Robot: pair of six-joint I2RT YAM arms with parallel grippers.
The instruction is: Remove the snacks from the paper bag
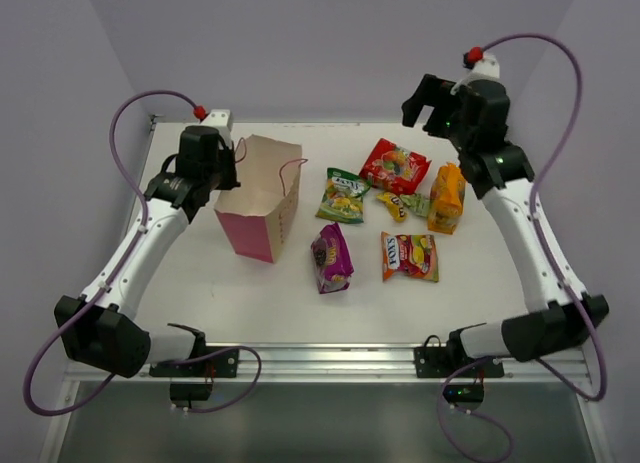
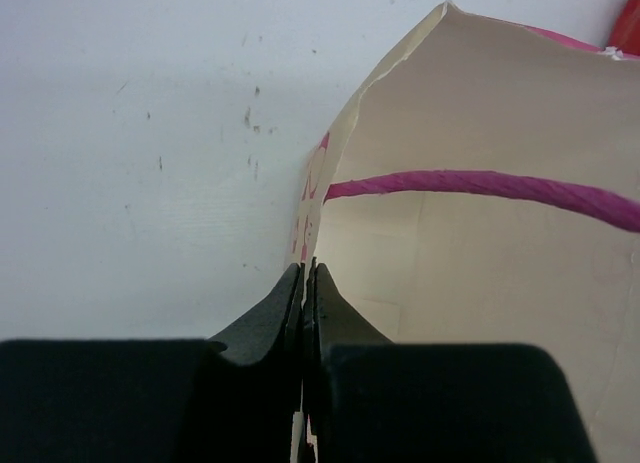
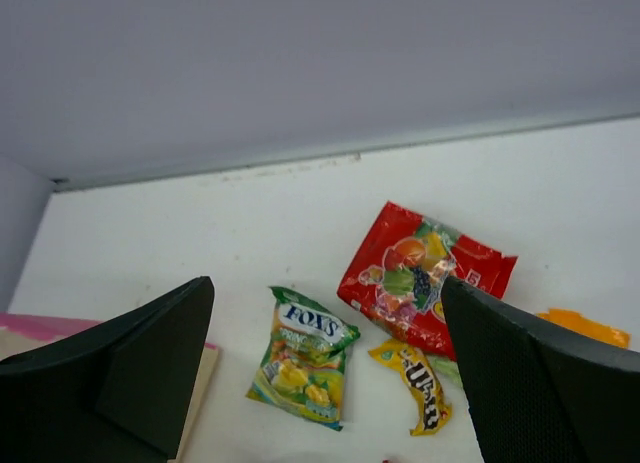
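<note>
Left gripper [image 2: 303, 273], its two black fingers pressed together, pinches the rim of the paper bag [image 1: 255, 233] at the bag's left side. That one bag stands upright on the white table [image 1: 230, 303], mouth open, pink outside and tan inside. Right gripper [image 1: 430, 118] hangs in the air well to the right of the bag and farther back, fingers spread wide with nothing between them. Seven snacks lie on the table to the right of the bag, all outside it. Nearest the bag are one green packet [image 1: 344, 196] and, in front of that, one magenta-purple packet [image 1: 331, 257]. Farther right come one red packet [image 1: 394, 165], one tiny yellow candy pack [image 1: 391, 205], one tiny green candy pack [image 1: 416, 204] and one red-yellow packet [image 1: 409, 256]. Farthest from the bag is one orange packet [image 1: 447, 197]. Only the top view shows all seven at once. The left wrist view shows only a bit of a red packet among the snacks; up close it shows the thin paper edge caught between the fingers and one pink cord handle [image 2: 480, 183] crossing the tan inner wall. The right wrist view shows only the red, green and yellow snacks, part of the tiny green one, a sliver of the orange and a red tip at the bottom edge, plus print on the green and yellow packs that the top view blurs.
</note>
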